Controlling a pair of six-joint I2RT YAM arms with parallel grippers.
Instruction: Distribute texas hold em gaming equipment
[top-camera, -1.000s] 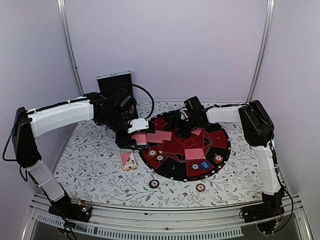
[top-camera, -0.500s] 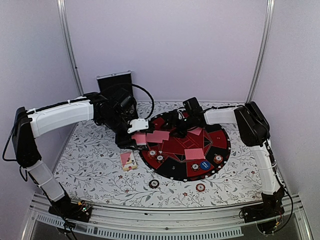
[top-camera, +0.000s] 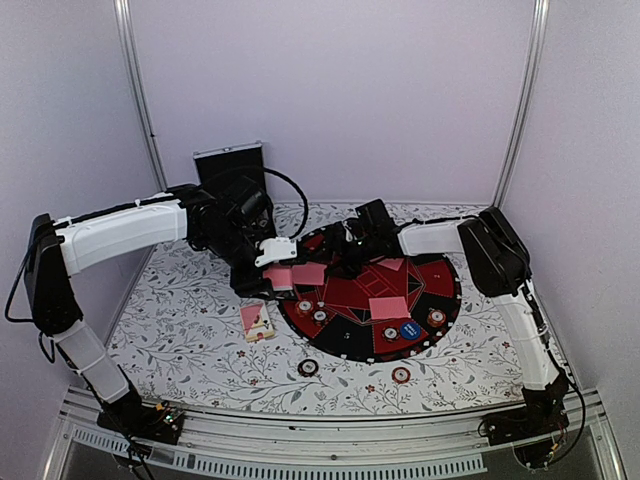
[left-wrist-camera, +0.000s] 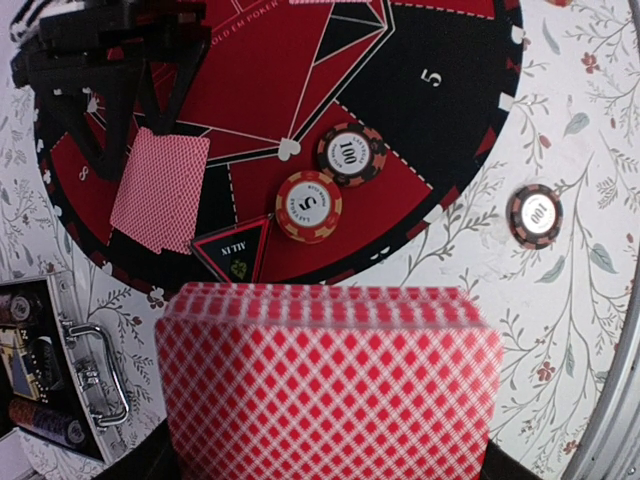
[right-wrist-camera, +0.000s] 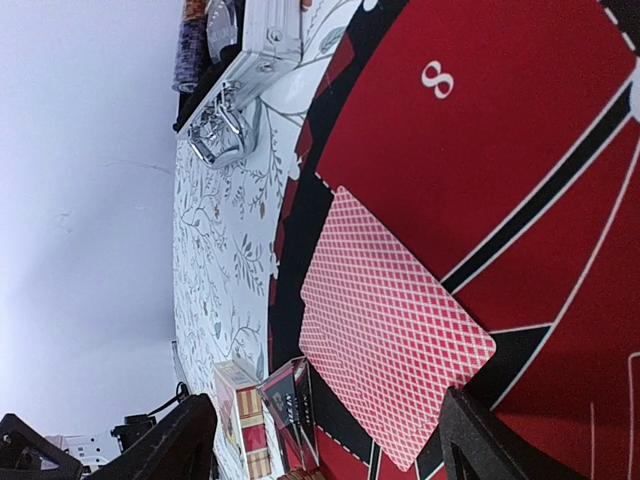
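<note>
**Top external**
- left arm: upper link raised at the table's left edge, white forearm stretched level to the right, wrist bent down at the mat's left rim.
- left gripper: pressed together on the deck of pink-backed cards, just beside the round poker mat.
- right arm: upright from its base, elbow high on the right, forearm reaching left over the mat's far half.
- right gripper: near the dealt card; spread not readable here.
- surroundings: second card and third card flat on the mat; blue button near its front rim; card box on the cloth left of the mat; black chip and red chip off the mat in front; black case behind the left arm.

**Left wrist**
- deck of pink-backed cards: fills the lower frame, pinched between dark fingers.
- ahead: dealt card flat on the mat, right gripper just above it.
- chips: 100 chip and 5 chip touching on the mat; black chip apart on the cloth.
- black case: lower left, chips stacked inside.

**Right wrist**
- right gripper: spread wide, nothing held.
- dealt card: flat on the mat below sector 8, one corner between the fingers; contact not readable.
- beyond: card box off the rim, black case at the far end.
</note>
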